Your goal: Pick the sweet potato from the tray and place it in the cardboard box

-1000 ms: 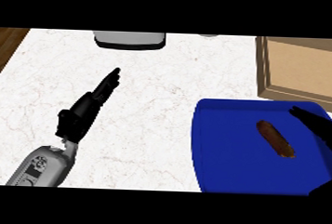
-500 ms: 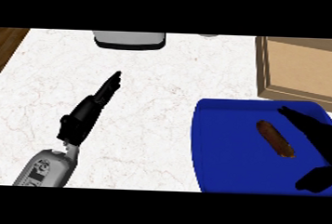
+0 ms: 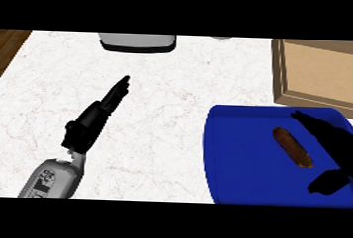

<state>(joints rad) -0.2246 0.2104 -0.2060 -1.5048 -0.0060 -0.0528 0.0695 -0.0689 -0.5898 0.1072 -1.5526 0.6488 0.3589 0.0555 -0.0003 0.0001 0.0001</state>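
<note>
A brown sweet potato (image 3: 293, 147) lies on the blue tray (image 3: 236, 157) at the lower right of the counter. My right hand (image 3: 338, 146) hovers over the tray just right of the potato, open, with straight fingers (image 3: 314, 124) stretched past its far end and the thumb (image 3: 329, 181) below its near end. The potato sits in the gap between them, untouched. The cardboard box (image 3: 320, 71) stands behind the tray at the upper right. My left hand (image 3: 95, 120) rests open at the left, fingers pointing away.
A grey appliance (image 3: 137, 41) stands at the back edge of the white marble counter (image 3: 158, 90). Dark wood floor (image 3: 5, 48) shows past the counter's left edge.
My right hand has moved left over the tray, closer to the sweet potato, and its thumb has come further into view. The left hand has stayed put.
</note>
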